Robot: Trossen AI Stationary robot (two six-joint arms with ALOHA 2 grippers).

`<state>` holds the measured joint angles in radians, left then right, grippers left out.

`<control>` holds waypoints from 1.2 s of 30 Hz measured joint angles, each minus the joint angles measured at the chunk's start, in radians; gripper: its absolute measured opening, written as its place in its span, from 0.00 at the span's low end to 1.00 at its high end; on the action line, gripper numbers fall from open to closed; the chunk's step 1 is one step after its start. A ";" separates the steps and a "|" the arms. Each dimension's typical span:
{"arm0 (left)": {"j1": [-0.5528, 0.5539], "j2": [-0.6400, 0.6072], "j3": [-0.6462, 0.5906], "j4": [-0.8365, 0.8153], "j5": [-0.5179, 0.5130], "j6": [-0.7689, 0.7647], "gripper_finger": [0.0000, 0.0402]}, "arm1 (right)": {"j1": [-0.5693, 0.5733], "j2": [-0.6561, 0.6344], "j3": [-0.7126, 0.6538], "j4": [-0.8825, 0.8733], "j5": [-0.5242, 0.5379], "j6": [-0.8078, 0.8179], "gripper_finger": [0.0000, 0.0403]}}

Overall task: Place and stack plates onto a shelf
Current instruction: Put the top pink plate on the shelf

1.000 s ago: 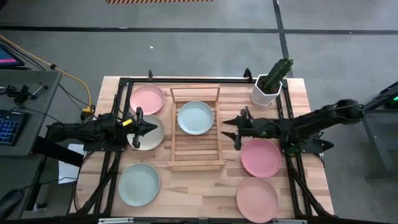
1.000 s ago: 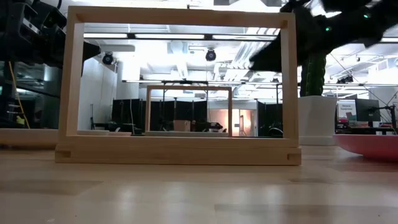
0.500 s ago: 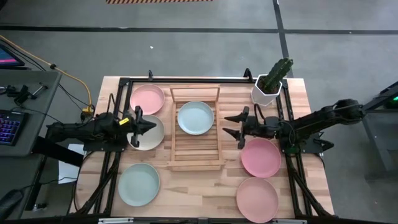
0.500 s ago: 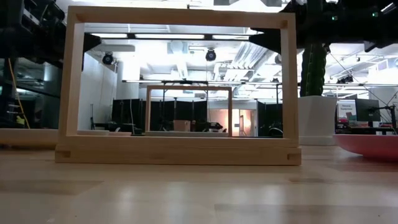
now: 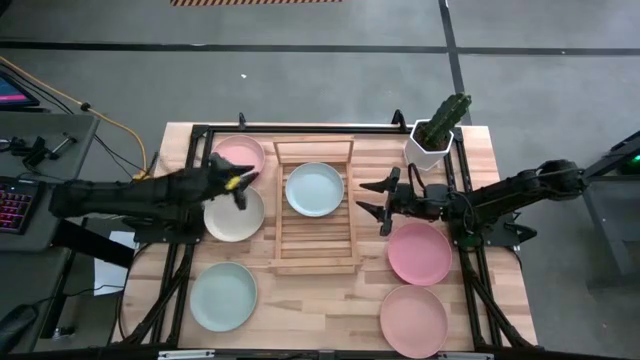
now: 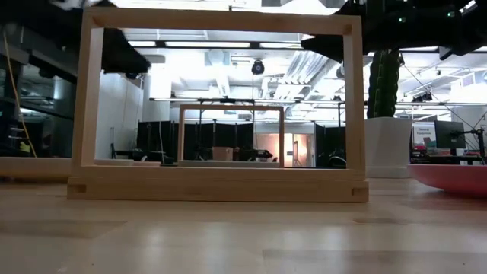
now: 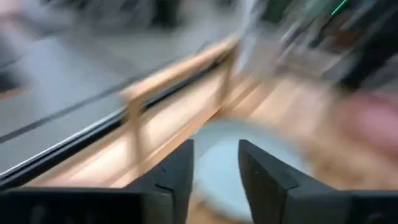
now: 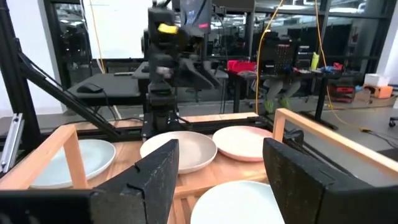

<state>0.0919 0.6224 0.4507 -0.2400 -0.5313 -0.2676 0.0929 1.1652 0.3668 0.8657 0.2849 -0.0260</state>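
Note:
The wooden slatted shelf (image 5: 315,215) stands mid-table with a pale mint-blue plate (image 5: 314,188) lying on its far half. A pink plate (image 5: 237,157) and a cream plate (image 5: 234,214) lie left of it, and a mint plate (image 5: 223,296) lies at the front left. Two pink plates (image 5: 419,252) (image 5: 413,320) lie at the right. My left gripper (image 5: 236,181) is open and empty above the gap between the pink and cream plates. My right gripper (image 5: 366,198) is open and empty just right of the shelf.
A white pot with a cactus (image 5: 432,135) stands at the far right corner. Black frame rails (image 5: 300,128) run along the table's far edge and both sides. In the low view the shelf's frame (image 6: 217,186) fills the middle, with a pink plate's rim (image 6: 456,176) at the right.
My left gripper has swung from over the cream plate toward the table's far edge and the shelf, turning as it went, and the scene is blurred in its wrist view. My right gripper has risen a little beside the shelf. No plate has moved.

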 joint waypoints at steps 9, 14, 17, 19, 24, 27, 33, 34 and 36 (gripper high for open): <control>0.205 0.481 0.224 -0.342 0.134 -0.154 0.41 | 0.000 0.000 0.000 -0.057 0.000 0.016 0.54; 0.286 0.647 0.206 -0.296 0.155 -0.148 0.41 | 0.000 0.000 0.000 -0.064 0.000 0.022 0.54; 0.332 0.700 0.184 -0.224 0.155 -0.147 0.41 | 0.000 0.000 0.000 -0.067 0.000 0.022 0.54; 0.362 0.722 0.170 -0.195 0.158 -0.135 0.41 | 0.000 0.000 0.000 -0.068 0.000 0.024 0.54; 0.425 0.740 0.165 -0.167 0.169 -0.119 0.41 | 0.000 0.000 0.000 -0.068 0.000 0.029 0.54; 0.449 0.743 0.165 -0.142 0.227 -0.091 0.41 | 0.000 0.000 0.000 -0.068 0.000 0.030 0.54; 0.471 0.743 0.165 -0.101 0.291 -0.054 0.41 | 0.000 0.000 0.000 -0.068 0.000 0.030 0.54; 0.473 0.743 0.165 -0.101 0.290 -0.052 0.41 | 0.000 0.000 0.000 -0.068 0.000 0.030 0.54; 0.478 0.750 0.165 -0.102 0.290 -0.053 0.41 | 0.000 0.000 0.000 -0.068 0.000 0.030 0.54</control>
<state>0.5700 1.3725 0.6159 -0.3415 -0.2414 -0.3202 0.0933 1.1652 0.3672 0.7979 0.2848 0.0036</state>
